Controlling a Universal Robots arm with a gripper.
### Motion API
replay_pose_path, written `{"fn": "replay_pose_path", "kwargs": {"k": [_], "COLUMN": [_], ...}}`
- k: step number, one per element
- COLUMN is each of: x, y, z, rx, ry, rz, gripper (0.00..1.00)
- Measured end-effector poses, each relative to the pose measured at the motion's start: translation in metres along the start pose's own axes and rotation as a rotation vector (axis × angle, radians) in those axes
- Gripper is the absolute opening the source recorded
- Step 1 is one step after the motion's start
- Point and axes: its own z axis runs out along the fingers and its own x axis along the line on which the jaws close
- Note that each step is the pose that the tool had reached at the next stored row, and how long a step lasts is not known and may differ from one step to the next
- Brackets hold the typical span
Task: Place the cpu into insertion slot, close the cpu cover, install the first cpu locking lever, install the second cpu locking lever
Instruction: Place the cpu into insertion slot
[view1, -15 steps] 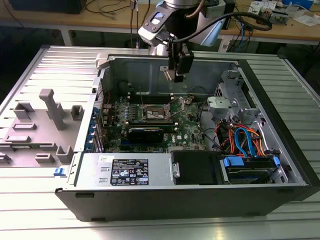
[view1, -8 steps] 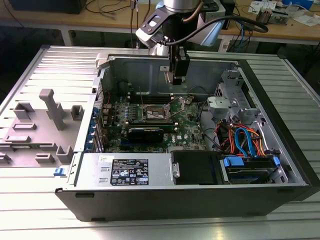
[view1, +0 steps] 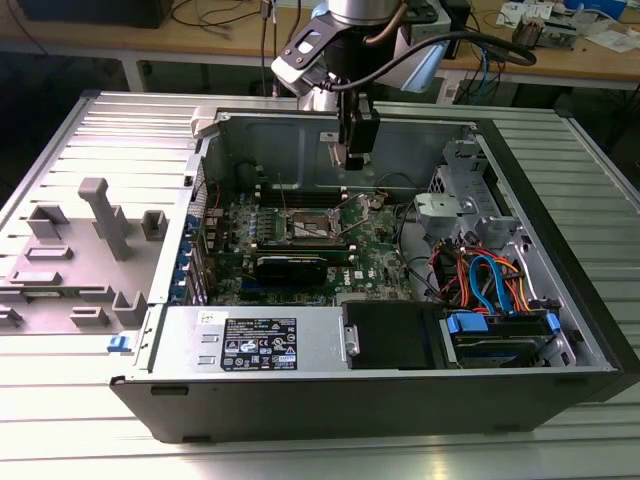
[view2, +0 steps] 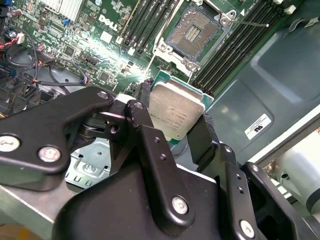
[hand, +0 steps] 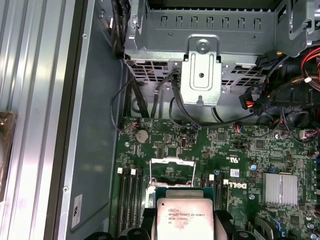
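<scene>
**A:** End effector state?

**B:** The black two-finger gripper (view2: 175, 114) is closed down on the cpu (view2: 172, 106), a small flat square chip with a dull silver-grey metal top on a green base. One black finger (view2: 147, 127) presses on each of two opposite edges. The metal top faces the second wrist camera.

**A:** Chip position relative to the socket?

**B:** It is held in the air over the green motherboard (view2: 90, 45), apart from the insertion slot (view2: 194, 31). That slot is a small square socket with a dark centre and a thin metal rim, and nothing is seated in it. In the exterior view the gripper (view1: 352, 148) hangs inside the open grey metal computer case (view1: 300, 390). It sits above the slot (view1: 312, 227) and a little toward the exterior view's right.

**A:** Cover and levers?

**B:** In the first wrist view the cpu cover (hand: 172, 161), a thin silvery frame plate with a cut-out middle, sits just beyond the held chip (hand: 184, 220). Green board shows through the cut-out. I cannot tell its tilt. In the second wrist view one thin metal lever rod (view2: 252, 23) lies out across the long black memory slots (view2: 235, 45) beside the socket.
</scene>
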Motion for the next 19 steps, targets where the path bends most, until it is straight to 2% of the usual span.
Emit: {"fn": "replay_pose_path", "kwargs": {"k": [5,11,19], "x": [0.0000,-0.0001,0.0000], "y": [0.0000,-0.0001,-0.0001], "z": [0.0006,0.0025,0.0026], "rx": [-0.0003,-0.0012,-0.0012], "ry": [-0.0016,-0.0069,-0.0069], "rz": [0.022,0.113,0.115], "gripper": [0.54,0.54,0.54]}}
